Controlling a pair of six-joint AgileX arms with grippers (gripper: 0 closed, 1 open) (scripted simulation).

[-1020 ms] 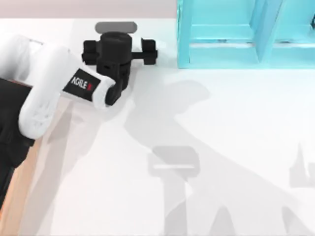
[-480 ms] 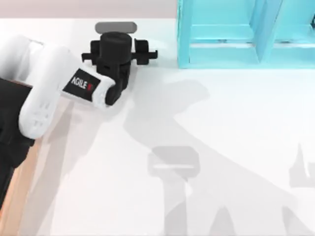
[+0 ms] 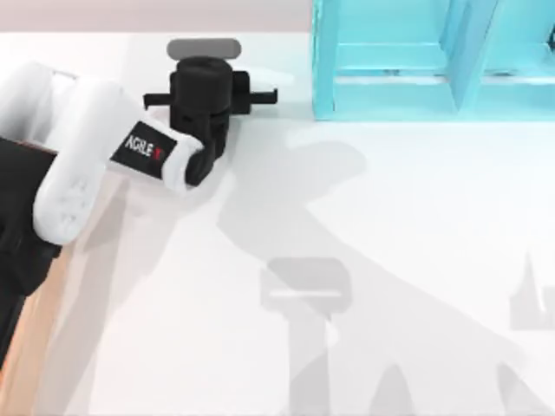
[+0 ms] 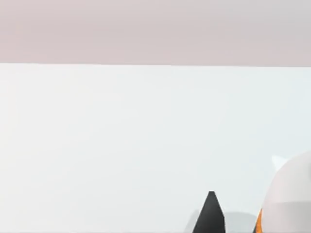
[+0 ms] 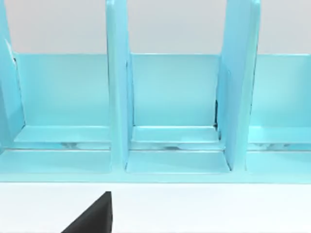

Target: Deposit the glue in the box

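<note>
Left gripper [image 3: 211, 94] seen near table's [image 3: 390, 243] far edge, left of teal shelf [image 3: 434, 61]. Glue [image 4: 286, 199] seen just beside one fingertip [image 4: 210, 213]; finger state cannot be told.

White glue [image 4: 291, 187] with orange label, tan box [image 3: 35, 334] at table's left edge

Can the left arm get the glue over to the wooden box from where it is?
Probably yes. The left gripper sits near the table's far edge, the glue beside its fingertip, and the box lies close below it with only bare table between.
</note>
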